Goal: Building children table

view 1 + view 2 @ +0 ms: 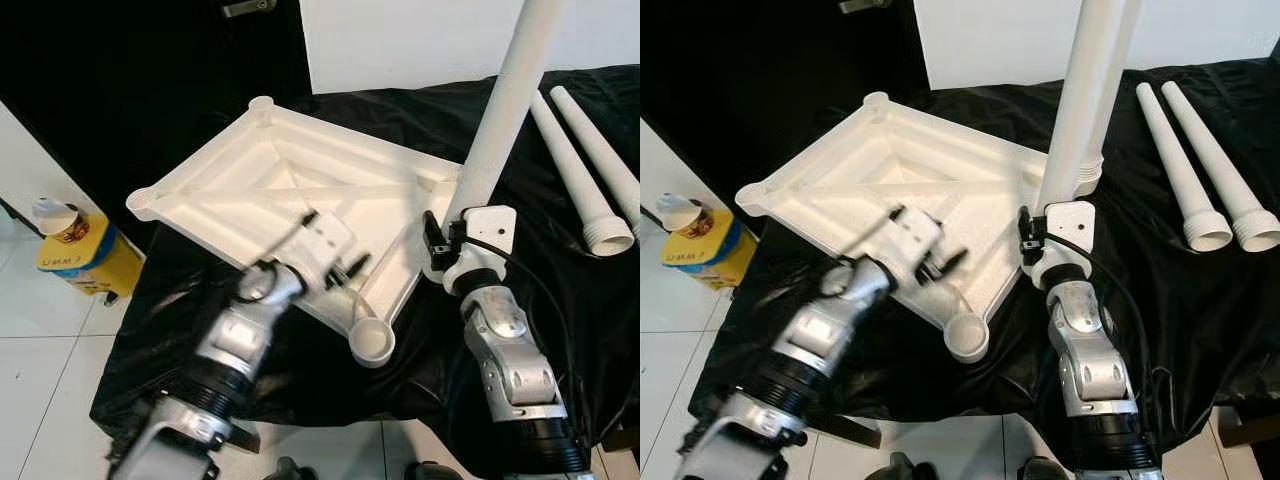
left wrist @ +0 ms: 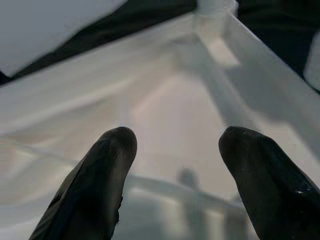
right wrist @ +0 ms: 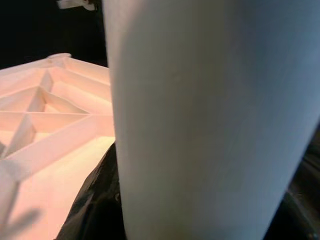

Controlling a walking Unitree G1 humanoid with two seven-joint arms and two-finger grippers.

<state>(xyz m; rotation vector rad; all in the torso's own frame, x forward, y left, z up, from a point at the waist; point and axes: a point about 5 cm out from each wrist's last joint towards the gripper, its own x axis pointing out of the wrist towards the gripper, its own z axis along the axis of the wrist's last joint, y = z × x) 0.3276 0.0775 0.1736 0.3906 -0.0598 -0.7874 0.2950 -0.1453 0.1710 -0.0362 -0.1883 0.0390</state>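
Right end effector (image 1: 447, 243) grips upright leg (image 1: 505, 110) near tabletop (image 1: 250, 170) corner (left end effector (image 2: 175, 160) parted).

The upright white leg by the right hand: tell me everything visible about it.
The leg is a long, smooth white tube, plastic by its look, slightly tapered. It stands nearly upright, leaning a little, and runs out of the picture's top. Its lower end is short of the far right corner of the upturned white tabletop, where another leg stands behind it. The right hand sits against its base; its grip is hidden.

Smooth matt white plastic forms the tabletop (image 1: 290, 190) and legs (image 1: 600, 170), lying on glossy crinkled black sheeting (image 1: 560, 300).
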